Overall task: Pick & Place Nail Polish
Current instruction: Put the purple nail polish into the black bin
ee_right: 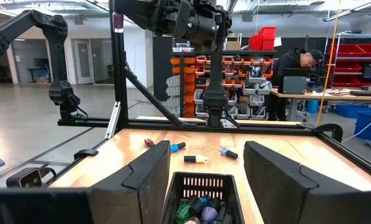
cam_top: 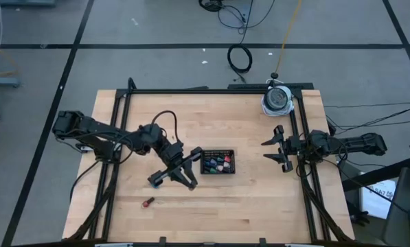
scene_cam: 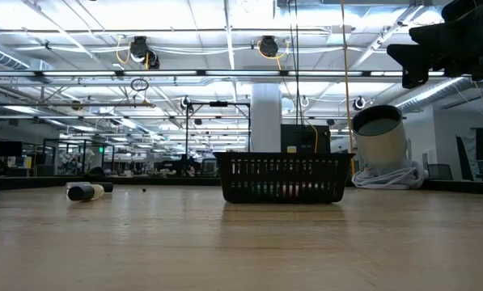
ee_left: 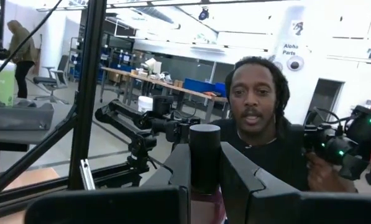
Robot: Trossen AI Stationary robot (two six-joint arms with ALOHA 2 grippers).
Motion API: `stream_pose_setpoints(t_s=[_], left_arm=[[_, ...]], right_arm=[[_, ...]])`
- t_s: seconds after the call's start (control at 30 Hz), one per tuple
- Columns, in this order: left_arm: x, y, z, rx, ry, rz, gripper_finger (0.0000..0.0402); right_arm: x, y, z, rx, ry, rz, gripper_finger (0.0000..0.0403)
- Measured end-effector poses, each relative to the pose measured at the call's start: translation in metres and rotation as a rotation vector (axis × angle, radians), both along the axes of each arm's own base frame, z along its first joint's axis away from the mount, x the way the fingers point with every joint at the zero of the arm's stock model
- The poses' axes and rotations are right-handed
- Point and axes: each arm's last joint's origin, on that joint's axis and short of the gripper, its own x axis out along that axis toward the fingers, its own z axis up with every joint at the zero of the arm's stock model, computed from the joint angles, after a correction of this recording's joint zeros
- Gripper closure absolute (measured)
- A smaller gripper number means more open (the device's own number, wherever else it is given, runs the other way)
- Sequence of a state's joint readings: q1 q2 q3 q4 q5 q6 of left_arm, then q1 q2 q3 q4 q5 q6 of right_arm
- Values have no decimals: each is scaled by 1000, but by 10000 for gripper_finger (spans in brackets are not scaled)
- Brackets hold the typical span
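The black mesh tray (cam_top: 217,162) stands mid-table and holds several small coloured nail polish bottles (ee_right: 201,211). My left gripper (cam_top: 191,169) hangs above the table just left of the tray, shut on one bottle with a dark cap (ee_left: 205,155). My right gripper (cam_top: 276,149) is open and empty to the right of the tray, facing it. A red bottle (cam_top: 147,202) lies on its side near the front left. The right wrist view shows several more bottles (ee_right: 196,159) lying on the table beyond the tray. My left gripper pinches the bottle between its two fingers (ee_left: 244,180), on the dark cap above the pinkish body (ee_left: 205,200). The dark cap's top stands out past the fingertips. The bottle is lifted clear of the table. The fingers hide most of the body.
A white cylinder with a coiled cable (cam_top: 278,101) stands at the far right corner. A black frame (cam_top: 191,90) runs along the table's far edge and sides. A person (ee_left: 256,118) stands beyond the table's front side.
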State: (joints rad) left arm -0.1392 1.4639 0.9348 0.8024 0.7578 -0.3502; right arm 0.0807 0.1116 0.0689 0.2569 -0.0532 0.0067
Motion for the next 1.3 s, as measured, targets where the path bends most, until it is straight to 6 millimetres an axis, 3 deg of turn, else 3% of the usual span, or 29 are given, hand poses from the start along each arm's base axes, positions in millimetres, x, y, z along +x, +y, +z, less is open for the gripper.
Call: stream_pose_setpoints(t_s=[0.4, 1.3], left_arm=[[3, 11, 8, -33, 7, 21, 364], [5, 15, 4, 7, 17, 44, 364]], right_arm=[[0, 0, 0, 0, 0, 0, 209], [0, 0, 0, 0, 0, 0, 210]])
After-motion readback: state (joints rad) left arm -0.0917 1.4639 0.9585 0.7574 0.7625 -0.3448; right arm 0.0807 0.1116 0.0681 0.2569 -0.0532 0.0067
